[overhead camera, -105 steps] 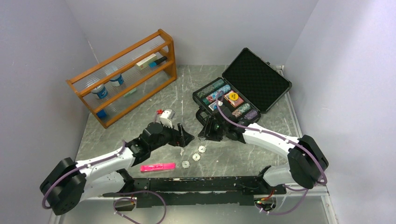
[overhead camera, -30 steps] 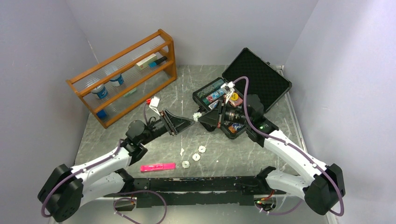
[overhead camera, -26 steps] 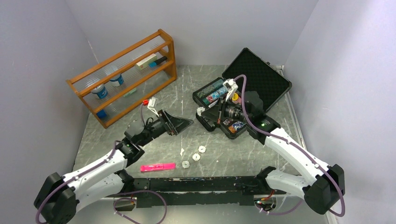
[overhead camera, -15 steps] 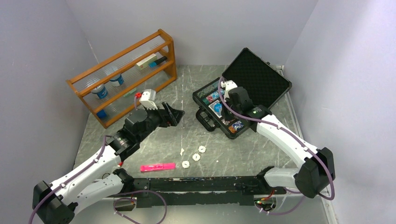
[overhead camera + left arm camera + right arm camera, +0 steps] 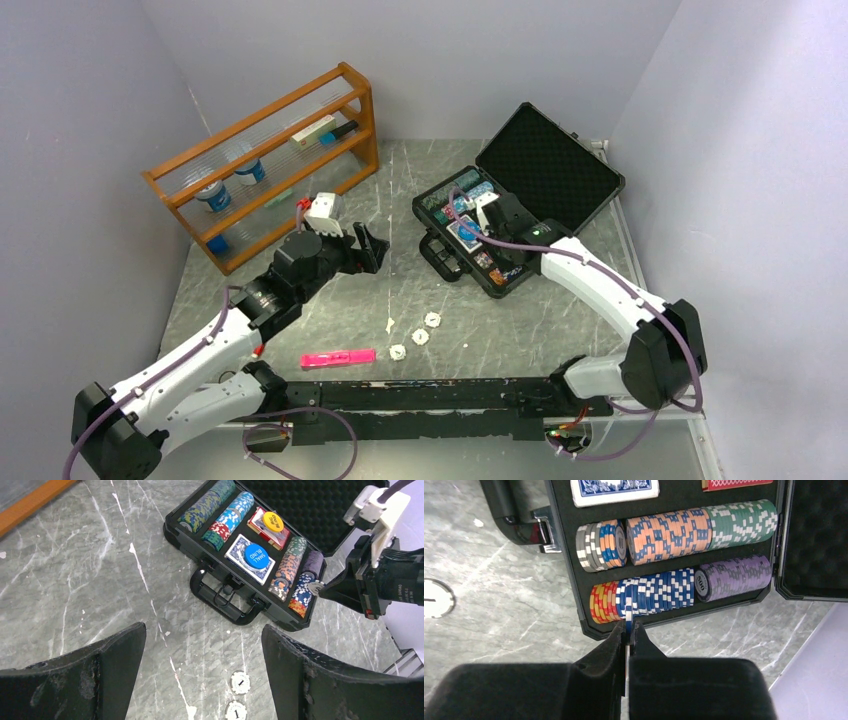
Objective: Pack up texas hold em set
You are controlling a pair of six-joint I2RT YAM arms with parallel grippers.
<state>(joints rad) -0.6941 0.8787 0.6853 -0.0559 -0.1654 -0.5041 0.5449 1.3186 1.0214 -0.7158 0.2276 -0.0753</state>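
Note:
The black case (image 5: 550, 170) lies open at the back right, its tray filled with rows of multicoloured chip stacks (image 5: 659, 532), card decks, a blue button (image 5: 256, 555) and a yellow button (image 5: 270, 521). My right gripper (image 5: 629, 627) is shut on a small white disc (image 5: 315, 586), held edge-on. It hovers right over the blue-and-white stack (image 5: 659, 594) in the tray's near-right row. My left gripper (image 5: 202, 635) hangs open and empty above the table, left of the case. Three more white discs (image 5: 420, 336) lie on the table in front of it.
A wooden rack (image 5: 265, 165) with cups and pens stands at the back left. A pink marker (image 5: 338, 356) lies near the front edge. The case handle (image 5: 225, 597) sticks out toward the arms. The walls stand close on both sides.
The two grippers met at a white disc. My left gripper then opened and drew back left, while the right one carried the disc over the case's near-right chip row.

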